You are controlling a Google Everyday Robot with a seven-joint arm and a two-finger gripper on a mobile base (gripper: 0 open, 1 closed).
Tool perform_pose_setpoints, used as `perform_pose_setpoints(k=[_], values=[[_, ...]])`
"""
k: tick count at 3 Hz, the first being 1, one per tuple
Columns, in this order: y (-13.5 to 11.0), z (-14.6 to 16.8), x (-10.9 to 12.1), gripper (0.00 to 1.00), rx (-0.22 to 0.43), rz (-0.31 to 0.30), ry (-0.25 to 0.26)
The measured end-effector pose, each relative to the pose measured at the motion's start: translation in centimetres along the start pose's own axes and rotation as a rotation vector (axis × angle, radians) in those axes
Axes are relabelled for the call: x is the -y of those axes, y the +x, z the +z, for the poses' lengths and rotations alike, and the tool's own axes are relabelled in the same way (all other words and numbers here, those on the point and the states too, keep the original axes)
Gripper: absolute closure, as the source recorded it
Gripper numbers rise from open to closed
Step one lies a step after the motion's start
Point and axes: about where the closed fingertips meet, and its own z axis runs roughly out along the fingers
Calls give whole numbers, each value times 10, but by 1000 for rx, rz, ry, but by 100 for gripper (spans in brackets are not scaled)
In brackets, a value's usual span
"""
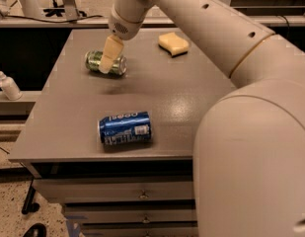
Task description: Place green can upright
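The green can (96, 61) lies on its side at the back left of the grey table (181, 98), its silver end facing right. My gripper (108, 57) hangs from the white arm and sits right in front of the can, overlapping its middle. One pale finger shows across the can. The can's middle part is hidden behind the finger.
A blue can (125, 128) with white lettering lies on its side near the front edge. A yellow sponge (173, 44) rests at the back right. A white bottle (7, 84) stands on a lower ledge to the left. My arm fills the right side.
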Motion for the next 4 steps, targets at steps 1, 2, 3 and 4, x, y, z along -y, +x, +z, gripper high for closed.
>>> perform_pose_setpoints(k=[1,2,3,4], values=[[-15,23,-5,0,-9,-28,-33],[-22,43,-6,0,-38,-56,-54],[-22,57,-1,0,-82,-78,-59],[-21,65,6,0,-120,-95,-59]])
